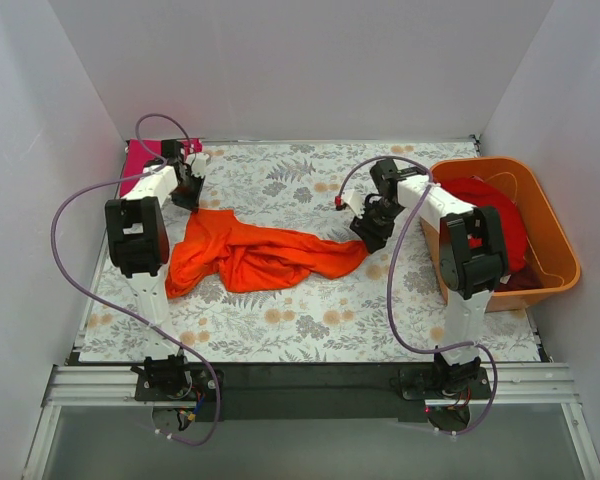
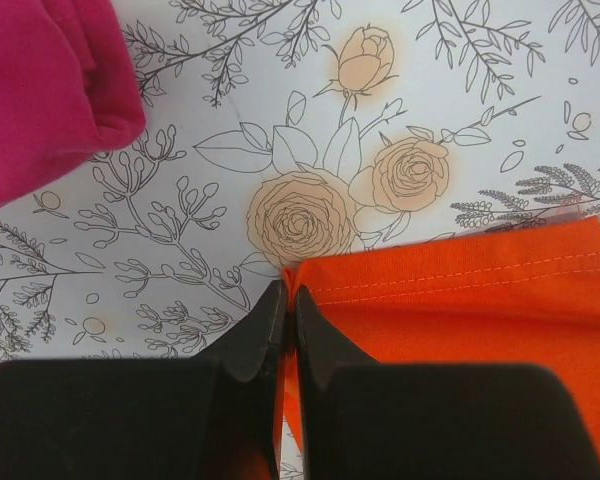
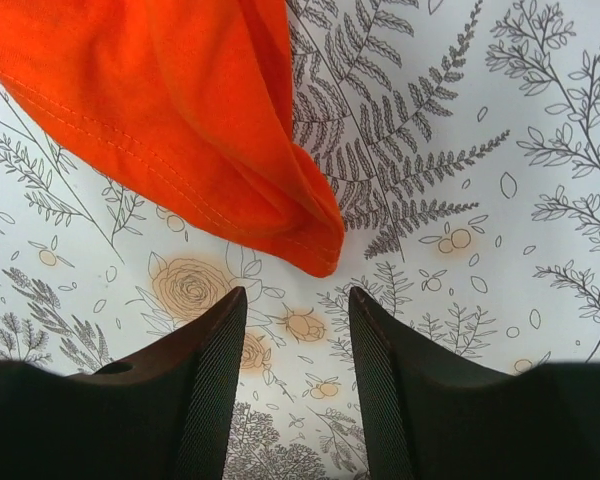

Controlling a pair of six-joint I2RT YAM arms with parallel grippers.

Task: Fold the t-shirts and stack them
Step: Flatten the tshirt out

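Floral tabletop point(image 1: 310, 320) carries the orange t-shirt point(image 1: 255, 255) crumpled at its middle, hem clenched in the left gripper point(image 2: 288, 330), right gripper point(image 3: 298, 330) open beside its right tip, while the magenta t-shirt point(image 1: 140, 158) lies seemingly folded far left and the red t-shirt point(image 1: 495, 215) waits in the tub point(image 1: 560, 250).

It looks like a robot test cell in a lab. Plain white panels point(image 1: 310, 60) close the top and both sides of the frame. At the bottom edge, a left arm point(image 1: 138, 235) and a right arm point(image 1: 472, 250) stand bolted to an aluminium rail point(image 1: 310, 385).
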